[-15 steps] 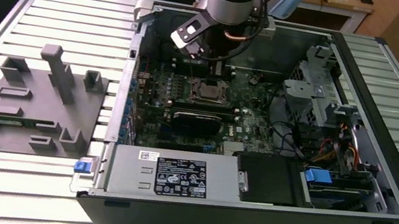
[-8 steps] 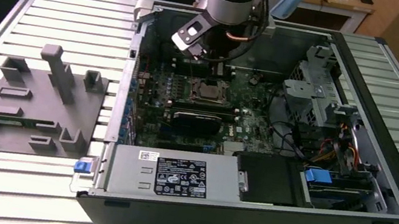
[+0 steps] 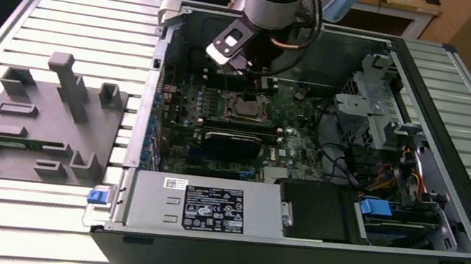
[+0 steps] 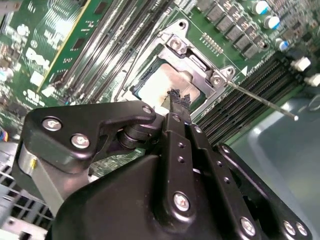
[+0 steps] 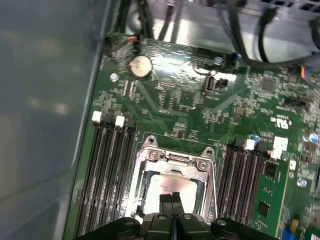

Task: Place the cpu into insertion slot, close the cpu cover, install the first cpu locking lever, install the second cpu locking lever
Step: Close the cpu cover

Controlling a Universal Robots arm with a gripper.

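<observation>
**Desk:** Where is the cpu right now?

**Operator:** From my end, the cpu (image 5: pixel 167 186) lies flat in the insertion slot (image 3: pixel 245 107), about mid-board inside the open computer case (image 3: pixel 460 179). Its dull silver top shows through the cut-out of the cpu cover (image 5: pixel 175 161). I judge the cover to be down over it, its frame sitting square around the chip.

**Desk:** And the tool?

**Operator:** The tool (image 5: pixel 172 199) hangs straight above the chip. Its two fingertips are pressed together with nothing between them, and they point down at the edge of the cpu's top face. So the chip lies directly below the tips, not off to a side. I can't tell whether they touch the metal or stop just short.

**Desk:** Any lever in sight?

**Operator:** In the second wrist view one thin wire locking lever (image 4: pixel 260 100) sticks out from a corner of the cover frame. Its long axis runs away from the socket across the neighbouring memory slots (image 4: pixel 250 95). It looks unlatched to me and sits just beside the fingertips, apart from them.

**Desk:** What about the surroundings?

**Operator:** Memory slots flank the socket on both sides. The case rests on the slatted tabletop (image 3: pixel 73 9), and a grey fixture tray (image 3: pixel 43 120) sits well apart on the exterior view's left.
</observation>
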